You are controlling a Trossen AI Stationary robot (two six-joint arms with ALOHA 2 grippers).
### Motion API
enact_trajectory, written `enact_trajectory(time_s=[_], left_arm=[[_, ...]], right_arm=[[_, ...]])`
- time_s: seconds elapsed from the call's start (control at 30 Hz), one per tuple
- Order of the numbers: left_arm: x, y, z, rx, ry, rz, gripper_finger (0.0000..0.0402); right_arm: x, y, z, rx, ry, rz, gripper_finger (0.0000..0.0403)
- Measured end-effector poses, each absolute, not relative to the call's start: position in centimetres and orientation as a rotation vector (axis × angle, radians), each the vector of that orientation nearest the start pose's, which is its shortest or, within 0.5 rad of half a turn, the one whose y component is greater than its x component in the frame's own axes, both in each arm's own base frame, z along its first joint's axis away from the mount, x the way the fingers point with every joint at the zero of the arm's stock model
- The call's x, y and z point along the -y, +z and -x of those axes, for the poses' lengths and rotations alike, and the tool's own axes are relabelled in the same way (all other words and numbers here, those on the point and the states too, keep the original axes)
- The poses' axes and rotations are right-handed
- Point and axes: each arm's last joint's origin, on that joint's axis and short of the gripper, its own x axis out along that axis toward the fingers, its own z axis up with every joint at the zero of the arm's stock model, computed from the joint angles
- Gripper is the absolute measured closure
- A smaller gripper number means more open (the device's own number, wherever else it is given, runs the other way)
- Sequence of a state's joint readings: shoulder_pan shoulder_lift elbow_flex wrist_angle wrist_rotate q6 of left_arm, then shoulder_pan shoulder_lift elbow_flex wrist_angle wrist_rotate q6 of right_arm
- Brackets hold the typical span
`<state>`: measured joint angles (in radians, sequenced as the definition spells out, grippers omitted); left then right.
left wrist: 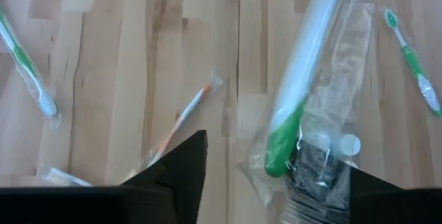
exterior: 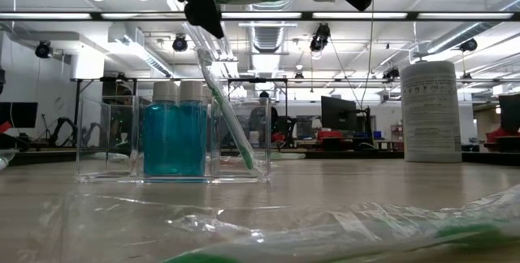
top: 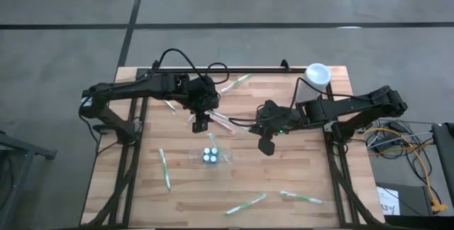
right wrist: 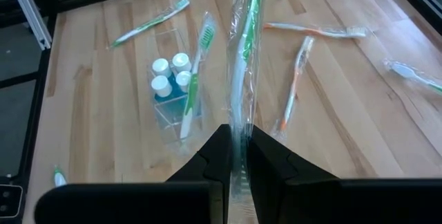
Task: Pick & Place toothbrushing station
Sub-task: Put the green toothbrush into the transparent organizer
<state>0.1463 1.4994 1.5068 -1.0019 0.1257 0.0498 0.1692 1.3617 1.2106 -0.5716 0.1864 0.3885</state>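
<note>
Right gripper (right wrist: 238,156) fingers pinch a wrapped toothbrush (right wrist: 243,58) above the surface (top: 298,180); left gripper (top: 201,121) fingers spread beside it — strip the wrap before dropping it into the clear holder (top: 210,156)

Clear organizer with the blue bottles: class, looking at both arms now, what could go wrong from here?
1. The green toothbrush leans steeply in the clear organizer; a nudge from the left gripper above it might tip it out.
2. The right gripper pinches its toothbrush through the clear wrapper, which could slip or tear.
3. Loose wrapped toothbrushes such as the orange one lie nearby and could get swept aside.
</note>
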Motion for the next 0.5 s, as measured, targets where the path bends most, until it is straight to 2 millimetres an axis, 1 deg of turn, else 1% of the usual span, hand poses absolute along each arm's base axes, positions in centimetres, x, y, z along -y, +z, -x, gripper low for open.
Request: enact_trajectory(time_s=[0.13, 0.27, 0.5], left_arm=[[-3.99, 34.77, -29.60, -0.981, -0.006, 0.089, 0.0249], [-4.03, 34.94, -29.87, -0.947, -0.006, 0.083, 0.0268], [-4.01, 35.31, -30.35, -0.883, -0.043, 0.066, 0.0273]], right_arm=[[-4.33, 32.06, -28.54, -0.696, -0.154, -0.244, 0.0374], [-4.33, 32.05, -28.54, -0.696, -0.154, -0.244, 0.0374], [-4.34, 32.04, -28.53, -0.697, -0.153, -0.245, 0.0374]])
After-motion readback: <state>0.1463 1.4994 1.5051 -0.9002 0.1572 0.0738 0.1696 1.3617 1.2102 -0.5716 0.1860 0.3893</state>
